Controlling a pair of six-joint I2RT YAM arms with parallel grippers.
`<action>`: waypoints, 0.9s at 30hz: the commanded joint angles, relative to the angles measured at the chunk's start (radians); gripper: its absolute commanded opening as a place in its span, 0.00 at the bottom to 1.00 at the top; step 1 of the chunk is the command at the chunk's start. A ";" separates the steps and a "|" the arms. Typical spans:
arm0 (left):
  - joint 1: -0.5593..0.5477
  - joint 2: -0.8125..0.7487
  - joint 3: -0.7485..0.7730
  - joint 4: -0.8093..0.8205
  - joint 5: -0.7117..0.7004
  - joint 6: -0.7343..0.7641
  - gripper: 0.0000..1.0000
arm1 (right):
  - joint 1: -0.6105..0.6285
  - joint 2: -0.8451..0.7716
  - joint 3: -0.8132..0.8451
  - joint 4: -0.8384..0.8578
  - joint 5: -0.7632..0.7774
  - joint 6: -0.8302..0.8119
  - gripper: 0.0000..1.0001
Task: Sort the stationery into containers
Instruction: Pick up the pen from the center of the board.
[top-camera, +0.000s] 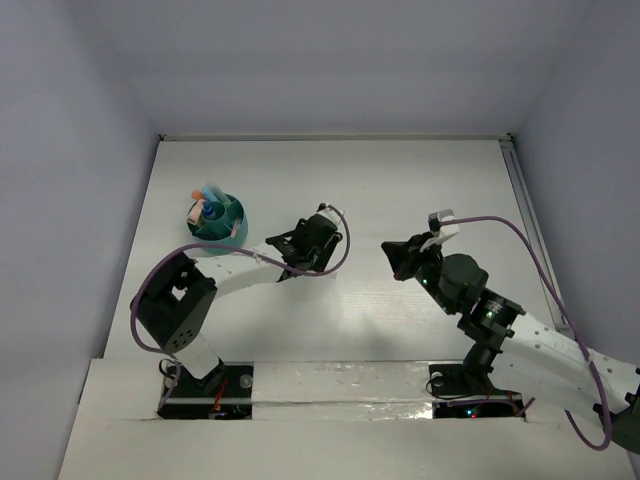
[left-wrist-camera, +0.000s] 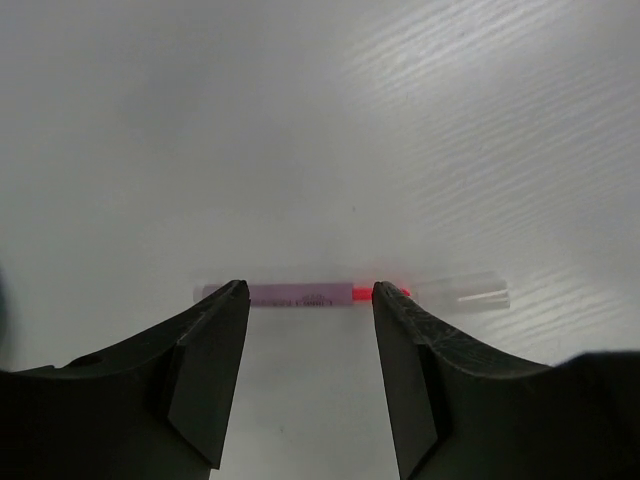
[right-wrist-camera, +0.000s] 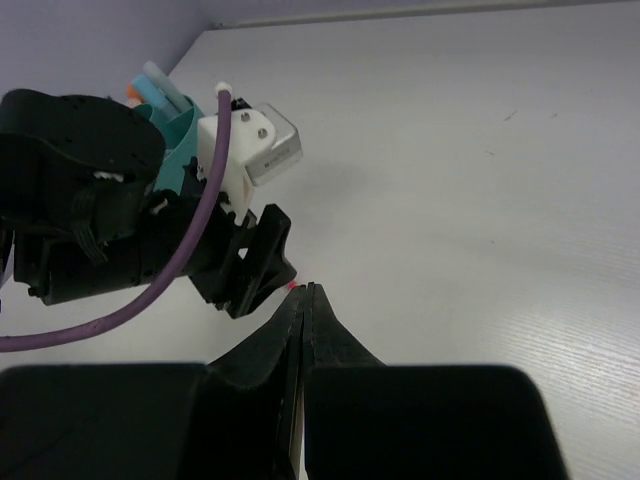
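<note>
A pink marker (left-wrist-camera: 300, 294) with a red band and a clear cap lies flat on the white table. My left gripper (left-wrist-camera: 309, 287) is open just above it, one finger near each end of the pink barrel, not touching it. In the top view the left gripper (top-camera: 300, 250) hides the marker. Only a red speck of the marker (right-wrist-camera: 292, 286) shows in the right wrist view. My right gripper (right-wrist-camera: 303, 288) is shut and empty, its tips close to the left gripper (right-wrist-camera: 250, 265). The teal pot (top-camera: 217, 217) stands at the far left and holds several pens (top-camera: 205, 200).
The pot (right-wrist-camera: 180, 130) also shows behind the left wrist in the right wrist view. The right gripper (top-camera: 400, 255) hovers right of centre. A purple cable (top-camera: 340, 235) loops over the left wrist. Walls close the table at the back and both sides.
</note>
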 joint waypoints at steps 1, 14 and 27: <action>-0.017 -0.017 0.042 -0.208 -0.084 -0.095 0.51 | -0.001 -0.019 0.000 0.017 -0.013 0.007 0.00; -0.026 0.025 0.202 -0.411 0.111 0.187 0.55 | -0.001 -0.039 -0.004 0.014 -0.027 0.011 0.00; 0.040 0.137 0.226 -0.379 0.196 0.282 0.58 | -0.001 -0.067 0.029 -0.058 -0.056 0.008 0.01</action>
